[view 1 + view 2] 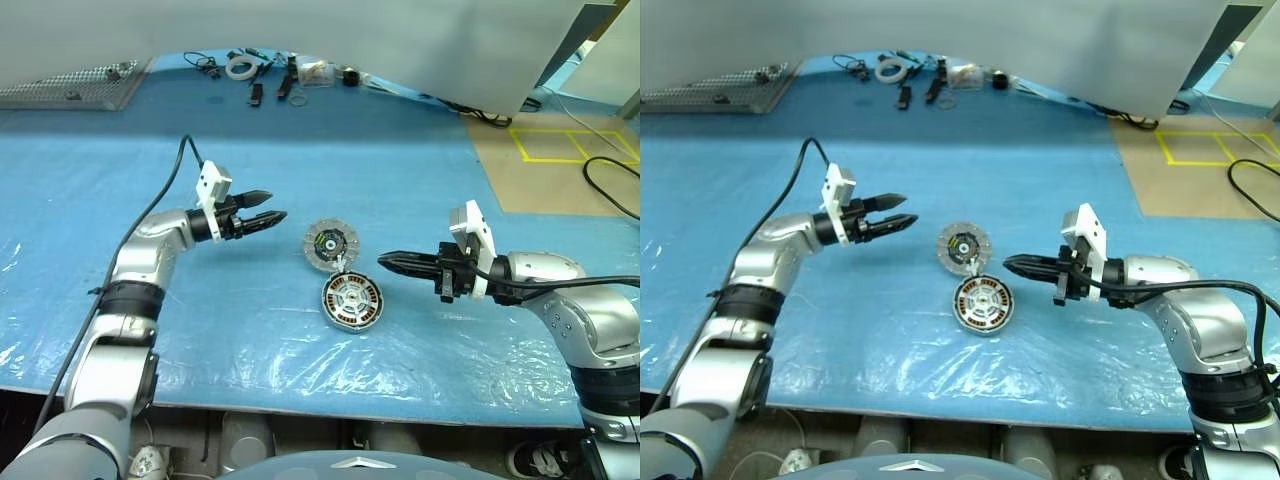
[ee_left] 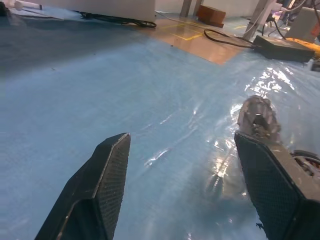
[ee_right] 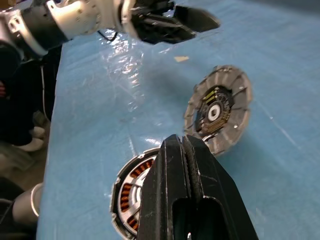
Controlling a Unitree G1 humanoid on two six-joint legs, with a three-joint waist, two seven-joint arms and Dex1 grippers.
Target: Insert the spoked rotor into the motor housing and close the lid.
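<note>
Across the blue table (image 1: 420, 180), open room surrounds one motor housing (image 1: 352, 301) mid-table, one lid (image 1: 331, 244) touching it at 11 o'clock; left end effector (image 1: 272, 220) spread at 10 o'clock, right end effector (image 1: 388, 261) pressed together at 2 o'clock, both empty

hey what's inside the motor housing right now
Inside the motor housing: a ring of copper-brown windings around a silver spoked centre, seemingly the spoked rotor already seated. Anything beneath that centre is covered. The lid lies beside it.

On the blue counter (image 1: 400, 160), the lid (image 1: 331, 245) lies just beyond the motor housing (image 1: 352, 301), between both grippers.
</note>
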